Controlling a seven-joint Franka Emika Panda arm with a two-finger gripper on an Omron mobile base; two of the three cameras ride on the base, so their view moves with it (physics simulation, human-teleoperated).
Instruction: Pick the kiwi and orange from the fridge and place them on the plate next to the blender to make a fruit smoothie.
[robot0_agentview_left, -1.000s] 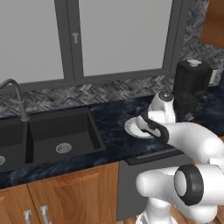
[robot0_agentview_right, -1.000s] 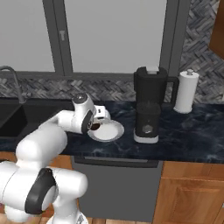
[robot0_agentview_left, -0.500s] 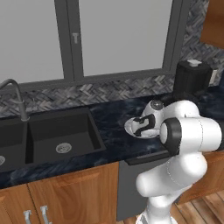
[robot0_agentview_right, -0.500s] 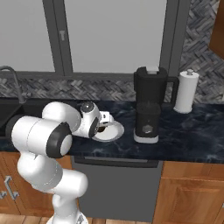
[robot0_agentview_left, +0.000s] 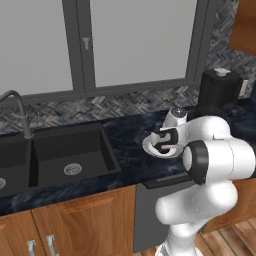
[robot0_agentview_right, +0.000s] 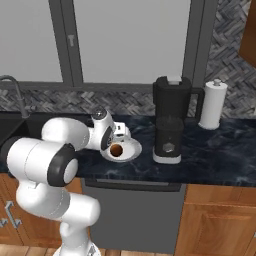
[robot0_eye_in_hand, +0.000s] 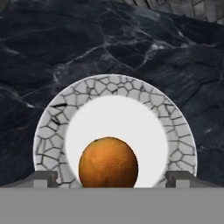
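On the plate (robot0_eye_in_hand: 114, 113) beside the blender (robot0_agentview_right: 170, 120) sits the orange (robot0_eye_in_hand: 108, 162) — gripper (robot0_eye_in_hand: 111, 178) jaws spread wide, released.

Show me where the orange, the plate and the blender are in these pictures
orange (robot0_eye_in_hand: 108, 162): hand view, middle of its rounded front.
plate (robot0_eye_in_hand: 114, 85): hand view, crackled rim on the side away from the fruit.
blender (robot0_agentview_right: 170, 127): right base view, black front of its body, right of the plate.

The orange (robot0_eye_in_hand: 108, 162), round and bright, sits on the white plate (robot0_eye_in_hand: 175, 127) at the bottom centre of the hand view. The plate's rim bears a grey crackle pattern. In the right base view, the black blender (robot0_agentview_right: 170, 120) stands right of the plate, at centre frame.
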